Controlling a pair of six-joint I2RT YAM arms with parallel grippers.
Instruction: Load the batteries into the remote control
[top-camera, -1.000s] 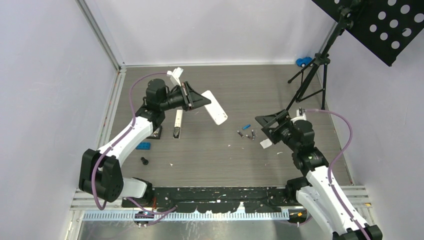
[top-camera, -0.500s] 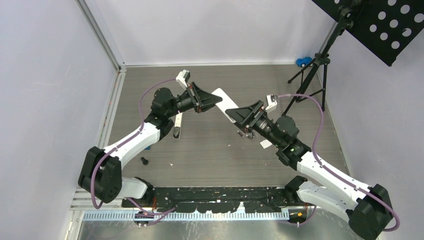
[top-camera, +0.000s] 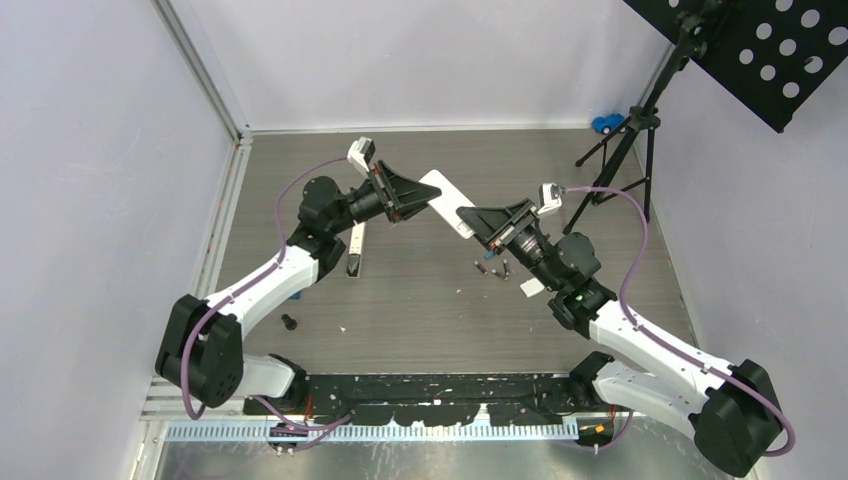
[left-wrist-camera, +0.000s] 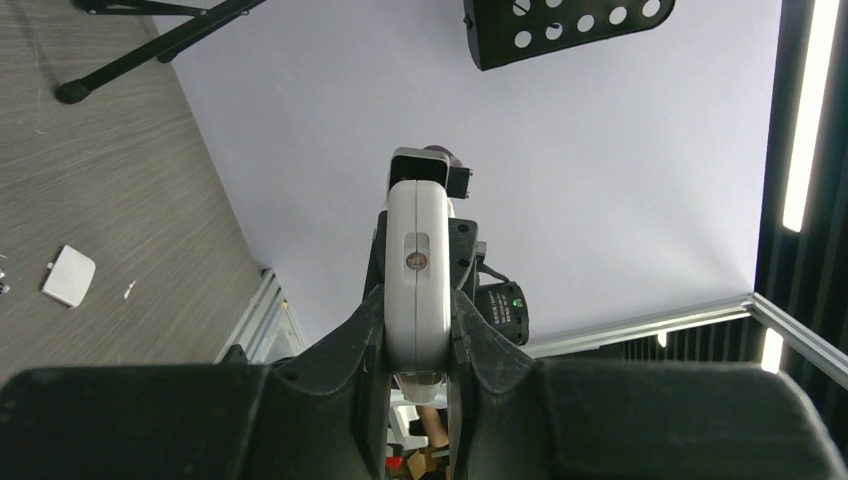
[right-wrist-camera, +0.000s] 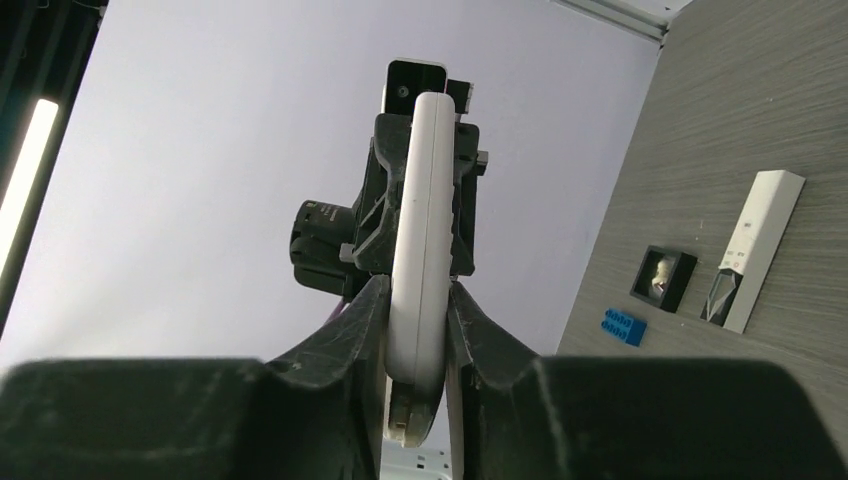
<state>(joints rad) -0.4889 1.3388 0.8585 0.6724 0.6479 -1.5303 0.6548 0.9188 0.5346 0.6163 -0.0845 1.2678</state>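
I am gripping the remote control (top-camera: 447, 202) from both ends. The left jaws are clamping one end, with a finger (left-wrist-camera: 365, 338) pressing on each side of the white body. The right jaws are pinching the opposite end the same way, and their fingers (right-wrist-camera: 478, 335) are squeezing it edge-on to the wrist camera. From above, the remote control is hanging in the air as a bridge between the two sets of jaws, clear of the grey surface (top-camera: 420, 310).

The batteries (top-camera: 504, 268) are lying loose on that surface just beneath the right jaws, apart from the remote control. I cannot count them with certainty. A small flat white piece (top-camera: 532, 288) is resting near them, a little further back along the right arm (top-camera: 625, 330).

Beneath the wrist behind the left jaws, a slim white remote (top-camera: 355, 248) with one dark end is lying flat. The right wrist camera is showing a black square item (right-wrist-camera: 665, 278) just beside it and a blue brick (right-wrist-camera: 623, 326) a little further out. A small black knob (top-camera: 288, 321) is sitting well back from the left jaws, near the left arm (top-camera: 268, 278).

Beyond the right jaws, a black tripod stand (top-camera: 620, 160) is standing at the far corner, carrying a perforated black panel (top-camera: 770, 50).
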